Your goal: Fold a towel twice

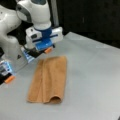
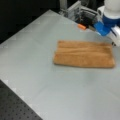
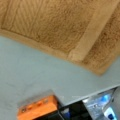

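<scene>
I am looking at a flat grey table with a dark room behind it. In a front view a black board with rows of little holes is sitting at the bottom left corner, past the table's edge.

The towel is lying flat on the table as a long, narrow strip. It looks folded once, because I am seeing layers along one long side and a rounded fold at one end. In both front views its far short end is lying just below the jaws, and the rest is stretching away from them. In the wrist view the towel is filling the top, with a lighter band crossing it and its edge running across the picture.

The gripper is hanging above the table, just past that near end of the towel, and it is not touching the cloth. It is holding nothing. I cannot tell if the jaws are open or closed.

On the side of the towel away from the jaws there is lots of bare table. Close to the jaws it is crowded: the white robot base and some small orange parts are sitting near there.

The gripper is cut off at a front view's right edge. The fingertips are hard to make out.
</scene>
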